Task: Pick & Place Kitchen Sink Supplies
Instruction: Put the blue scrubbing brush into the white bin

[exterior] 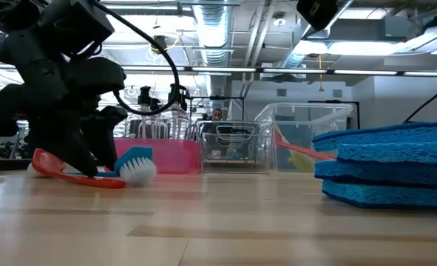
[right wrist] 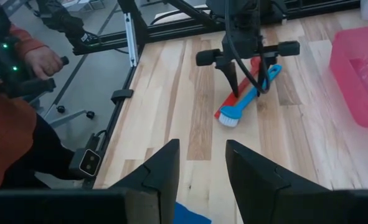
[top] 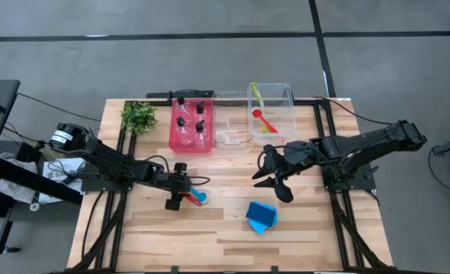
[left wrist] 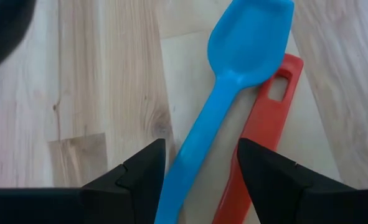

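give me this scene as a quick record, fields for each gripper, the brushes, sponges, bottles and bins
left gripper: open, down at the table, fingers astride the blue brush handle
right gripper: open, above the table, holding nothing
blue brush: flat on the table, lying against the red utensil
sponges: blue, stacked on the table near the front
bottles: four, black caps, standing in the red bin
clear bin: holds a red utensil and a yellow-green one
plant: left of the red bin

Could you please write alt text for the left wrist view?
The left gripper has its open jaws astride the handle of a blue plastic spoon-shaped utensil, lying on the light wooden table against a flat red plastic handle.
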Action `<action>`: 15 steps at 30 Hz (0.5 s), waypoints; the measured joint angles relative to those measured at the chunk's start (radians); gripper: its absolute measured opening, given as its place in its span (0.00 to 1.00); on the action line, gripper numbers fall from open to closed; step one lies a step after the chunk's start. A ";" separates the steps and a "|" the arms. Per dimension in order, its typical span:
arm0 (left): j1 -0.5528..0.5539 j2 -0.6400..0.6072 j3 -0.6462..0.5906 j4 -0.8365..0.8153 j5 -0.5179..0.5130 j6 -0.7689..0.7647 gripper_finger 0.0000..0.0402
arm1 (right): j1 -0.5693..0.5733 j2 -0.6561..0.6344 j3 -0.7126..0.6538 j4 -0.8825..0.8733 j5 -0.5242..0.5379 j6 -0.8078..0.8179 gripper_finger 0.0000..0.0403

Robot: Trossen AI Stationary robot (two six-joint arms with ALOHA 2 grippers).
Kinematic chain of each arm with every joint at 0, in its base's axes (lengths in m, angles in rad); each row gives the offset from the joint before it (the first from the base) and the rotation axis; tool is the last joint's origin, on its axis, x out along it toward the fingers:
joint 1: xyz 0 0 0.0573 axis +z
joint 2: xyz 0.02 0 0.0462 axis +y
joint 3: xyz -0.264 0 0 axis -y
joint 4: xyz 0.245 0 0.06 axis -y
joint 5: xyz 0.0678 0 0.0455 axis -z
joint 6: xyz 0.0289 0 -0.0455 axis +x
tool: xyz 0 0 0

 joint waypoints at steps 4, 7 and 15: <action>0.000 0.001 -0.001 0.005 0.009 0.000 0.51 | 0.000 0.000 0.000 0.000 0.000 0.000 0.31; 0.000 0.002 -0.001 0.006 0.010 0.000 0.51 | 0.000 0.000 0.000 0.000 0.000 0.002 0.31; -0.001 0.003 -0.003 0.017 0.021 0.000 0.36 | 0.000 0.000 0.000 0.000 0.000 0.026 0.31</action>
